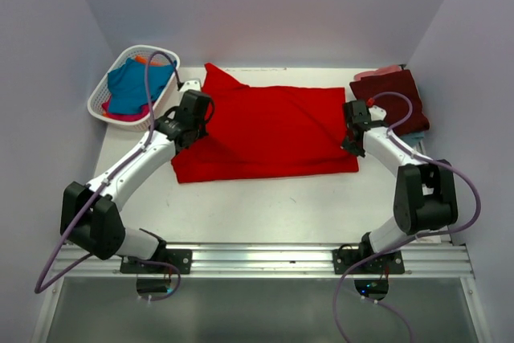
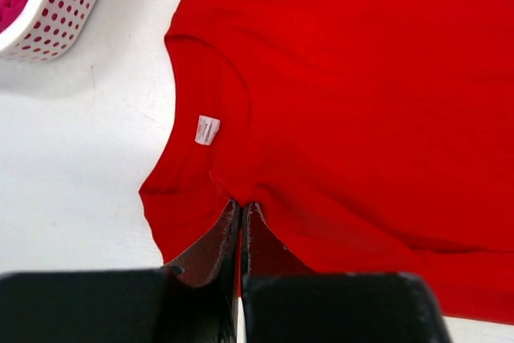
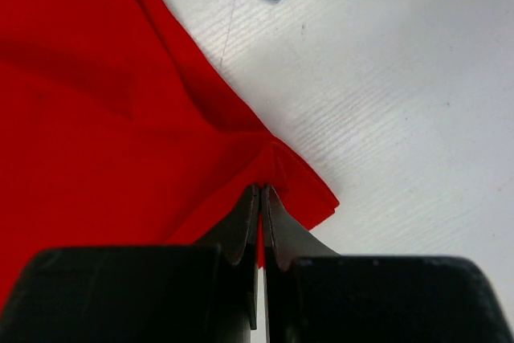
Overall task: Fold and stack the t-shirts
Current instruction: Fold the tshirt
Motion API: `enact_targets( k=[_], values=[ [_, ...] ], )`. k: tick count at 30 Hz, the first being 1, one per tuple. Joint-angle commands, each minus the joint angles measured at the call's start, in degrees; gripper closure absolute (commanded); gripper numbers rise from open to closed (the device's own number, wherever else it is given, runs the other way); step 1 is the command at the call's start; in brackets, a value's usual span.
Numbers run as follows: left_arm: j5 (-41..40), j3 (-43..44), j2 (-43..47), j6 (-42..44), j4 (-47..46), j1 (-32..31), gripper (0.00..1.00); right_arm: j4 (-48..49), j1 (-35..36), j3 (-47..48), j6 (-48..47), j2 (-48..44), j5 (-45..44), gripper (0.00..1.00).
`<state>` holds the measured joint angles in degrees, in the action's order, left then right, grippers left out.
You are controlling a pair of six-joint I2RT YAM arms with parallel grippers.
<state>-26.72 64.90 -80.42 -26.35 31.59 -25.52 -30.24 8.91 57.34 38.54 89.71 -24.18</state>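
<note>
**Twin grippers pinch a bright red t-shirt (image 1: 265, 130) spread across the middle of the table (image 1: 265, 206).**
At centre left, the left gripper (image 2: 241, 208) has its fingers closed on cloth just below the white neck label (image 2: 207, 129). At centre right, the right gripper (image 3: 262, 192) is clamped on the edge near a corner. Plain, creased and limp, the shirt likely handles light and soft, and hems and corners look the surest holds.

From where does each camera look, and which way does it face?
Top external: above and behind, facing down on the table; left arm and right arm show.
Left wrist: on that wrist, facing the red t-shirt near its collar; left gripper pinches it.
Right wrist: on that wrist, facing the shirt's corner; right gripper pinches it.
Shared: all show the red t-shirt.
</note>
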Motion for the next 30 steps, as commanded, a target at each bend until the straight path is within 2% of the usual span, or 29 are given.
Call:
enact_targets(
  k=[1,7,16,30],
  values=[
    [-2.7,3.7,-1.5,1.7,-1.6,0.5,1.0,2.2,-0.6,3.1,-0.5,1.5,0.1,1.0],
    [-4.2,5.3,-1.0,1.2,1.4,0.5,1.0,2.0,-1.3,3.4,-1.1,1.3,0.0,1.0],
    [-6.6,3.0,5.9,0.2,5.6,0.5,1.0,2.6,-1.9,0.5,-1.4,-1.6,-0.4,1.0],
    [-7.5,3.4,3.8,0.2,5.6,0.5,1.0,3.6,-2.1,3.0,-0.7,3.6,0.6,1.0]
  ],
)
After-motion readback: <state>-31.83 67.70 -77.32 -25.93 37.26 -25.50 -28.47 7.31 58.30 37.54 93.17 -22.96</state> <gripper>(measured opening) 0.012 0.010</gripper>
